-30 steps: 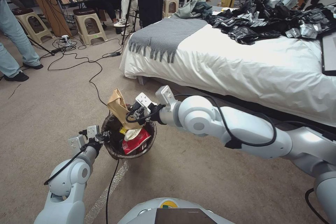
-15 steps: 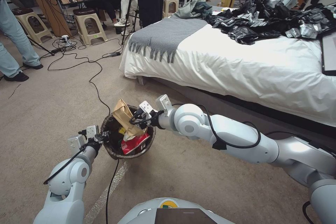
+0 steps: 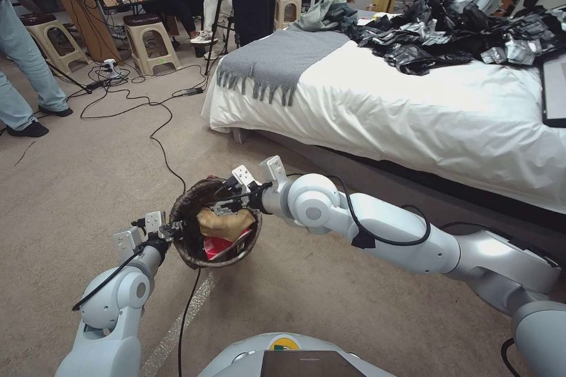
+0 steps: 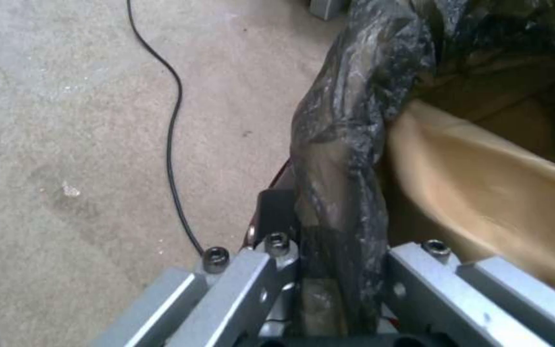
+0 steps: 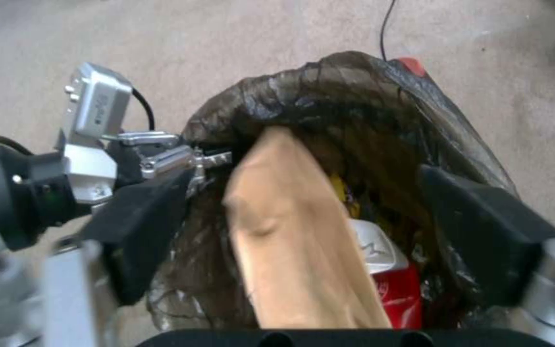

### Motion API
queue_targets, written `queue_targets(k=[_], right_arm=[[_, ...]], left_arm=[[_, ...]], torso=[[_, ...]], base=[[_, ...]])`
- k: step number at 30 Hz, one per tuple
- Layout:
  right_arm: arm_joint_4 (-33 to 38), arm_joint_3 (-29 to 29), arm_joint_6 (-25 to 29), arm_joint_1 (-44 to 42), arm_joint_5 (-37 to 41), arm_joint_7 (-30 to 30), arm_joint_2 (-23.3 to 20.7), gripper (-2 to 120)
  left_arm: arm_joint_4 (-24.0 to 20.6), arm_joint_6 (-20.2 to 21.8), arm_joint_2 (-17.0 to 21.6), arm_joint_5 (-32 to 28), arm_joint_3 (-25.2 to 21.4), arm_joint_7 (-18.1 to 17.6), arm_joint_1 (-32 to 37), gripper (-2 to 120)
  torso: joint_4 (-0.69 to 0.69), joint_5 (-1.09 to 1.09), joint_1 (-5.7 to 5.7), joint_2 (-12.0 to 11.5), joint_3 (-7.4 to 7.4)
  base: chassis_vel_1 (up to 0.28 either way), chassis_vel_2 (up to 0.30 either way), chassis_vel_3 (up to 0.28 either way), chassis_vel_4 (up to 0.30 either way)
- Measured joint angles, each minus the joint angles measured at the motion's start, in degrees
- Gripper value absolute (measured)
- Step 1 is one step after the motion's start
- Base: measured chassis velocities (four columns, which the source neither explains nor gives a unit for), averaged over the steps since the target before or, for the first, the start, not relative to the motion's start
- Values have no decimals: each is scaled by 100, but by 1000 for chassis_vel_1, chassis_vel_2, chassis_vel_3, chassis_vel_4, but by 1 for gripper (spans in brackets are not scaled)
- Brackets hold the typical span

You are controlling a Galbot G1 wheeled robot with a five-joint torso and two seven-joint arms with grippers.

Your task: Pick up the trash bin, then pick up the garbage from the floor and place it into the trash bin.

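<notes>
The left pincer [image 3: 174, 230] clamped the trash bin [image 3: 187, 245] rim at nine o'clock, steadying it; the right pincer [image 3: 219, 206], spread empty, hung over the brown paper bag [image 3: 223, 225].

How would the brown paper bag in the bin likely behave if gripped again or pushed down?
The brown paper bag looks creased and bent across the trash bin, so probably light and floppy. It likely crumples under the open right gripper rather than resisting, and might spring back up.

One trash bin [image 3: 191, 247] is sitting between seven and eight o'clock, holding one brown paper bag [image 3: 227, 225] and one red-and-white snack packet [image 3: 219, 245]. Two grippers are showing, one bed [image 3: 413, 112] is lying at two o'clock, and three stools are standing around eleven.
</notes>
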Motion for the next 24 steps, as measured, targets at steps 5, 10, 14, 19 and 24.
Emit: queue_targets(k=[5, 10, 14, 19, 24], right_arm=[[92, 98, 13, -33, 45, 62, -63, 99], [221, 316, 55, -49, 105, 149, -136, 100], [397, 663, 120, -5, 15, 238, -266, 100], [510, 2218, 1229, -1003, -1958, 417, -979, 100], [558, 3703, 1548, -2127, -2973, 287, -1140, 100]], left_arm=[[1, 0, -13, 16, 0, 1, -1, 0], [6, 0, -14, 30, 16, 6, -20, 0], [21, 0, 9, 31, 17, 7, -30, 0], [35, 0, 111, 27, 9, 69, -8, 0], [36, -33, 186, 213, 5, 82, -10, 0]], torso=[[0, 0, 0, 0, 0], [0, 0, 0, 0, 0], [0, 0, 0, 0, 0], [-2, 2, 0, 0, 0], [-2, 1, 0, 0, 0]], base=[[0, 0, 0, 0], [0, 0, 0, 0], [0, 0, 0, 0], [0, 0, 0, 0], [0, 0, 0, 0]])
